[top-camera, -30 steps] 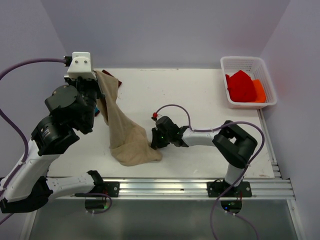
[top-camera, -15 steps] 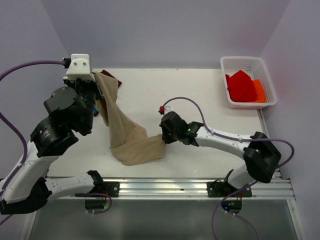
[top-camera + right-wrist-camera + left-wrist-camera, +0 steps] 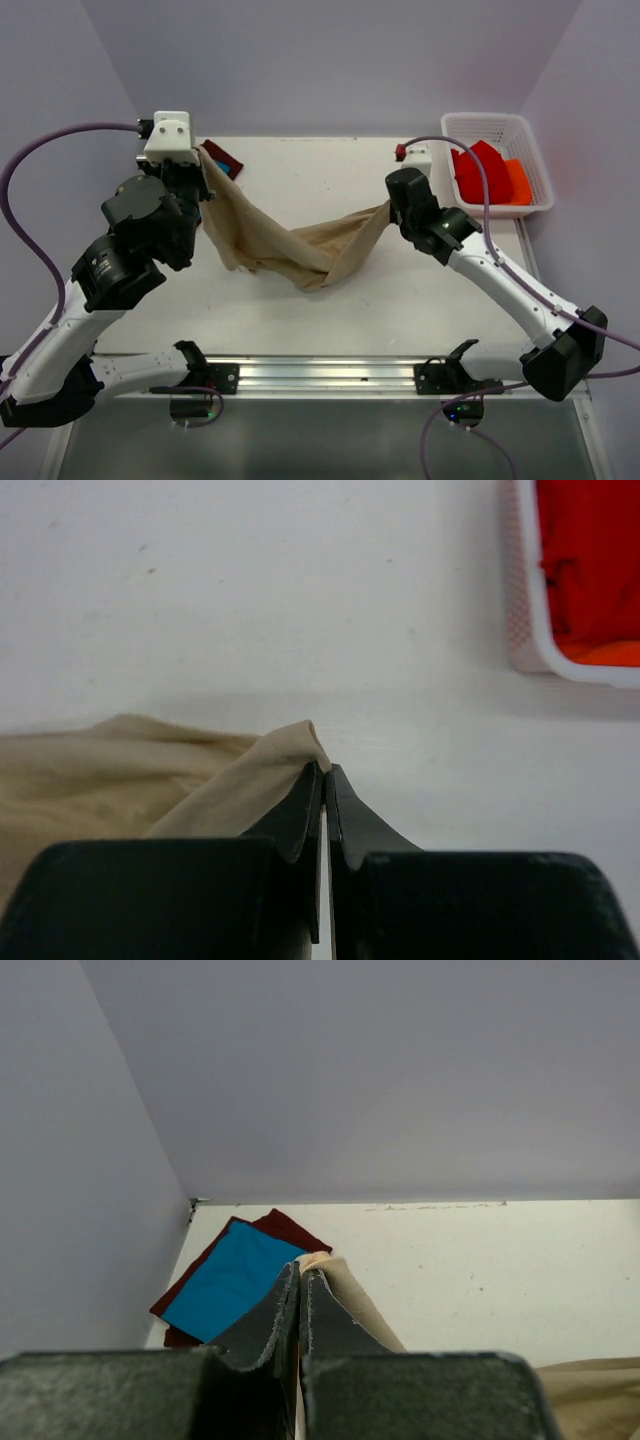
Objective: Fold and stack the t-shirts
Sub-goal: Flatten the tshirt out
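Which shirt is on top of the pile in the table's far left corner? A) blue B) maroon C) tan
A: the blue t-shirt lies flat over the maroon t-shirt, whose edges show around it; the tan t-shirt is strung up elsewhere.

A lab test cell: bare walls [image 3: 330, 70] around a white table [image 3: 300, 170] with aluminium rail [image 3: 330, 375].

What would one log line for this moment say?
left hand: shut on tan t-shirt | right hand: shut on same | state: slung between both | blue t-shirt on maroon t-shirt
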